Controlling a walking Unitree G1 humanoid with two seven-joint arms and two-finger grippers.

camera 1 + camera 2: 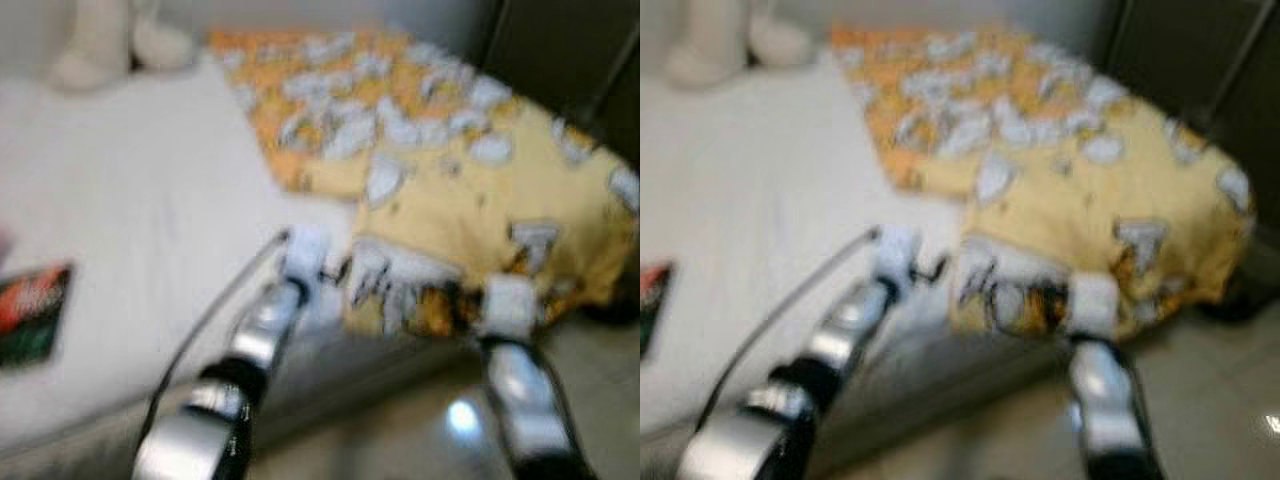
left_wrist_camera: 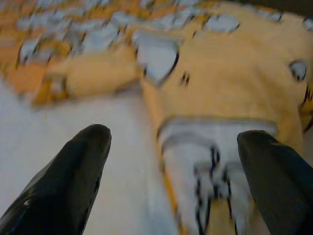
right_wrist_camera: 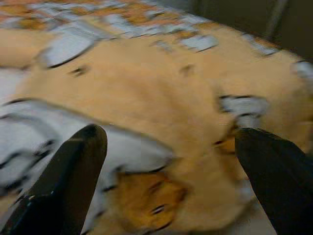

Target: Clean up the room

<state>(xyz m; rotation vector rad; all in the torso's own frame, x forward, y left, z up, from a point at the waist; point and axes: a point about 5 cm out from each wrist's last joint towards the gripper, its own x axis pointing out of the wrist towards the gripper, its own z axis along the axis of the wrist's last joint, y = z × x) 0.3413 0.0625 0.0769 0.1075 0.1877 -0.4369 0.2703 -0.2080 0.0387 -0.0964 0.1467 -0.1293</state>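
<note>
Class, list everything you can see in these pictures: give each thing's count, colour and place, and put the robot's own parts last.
Blanket: one, yellow-orange with white patches, spread mostly flat on the bed's right side, hanging over its near edge.
Bed: one, white sheet, across the scene.
Flat item: one, red, green and black, on the bed's left; too blurred to identify.
Pale shape: cream, at the bed's far left; unclear.
Floor: pale, glossy, lower right.
Left gripper: open, at the blanket's edge.
Right gripper: open, over the blanket's near edge.

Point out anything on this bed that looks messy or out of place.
The yellow patterned blanket lies spread mostly flat over the right side of the bed, its edge drooping over the side. Both the left gripper and right gripper face it, jaws open. A dark flat item lies loose on the sheet.
</note>
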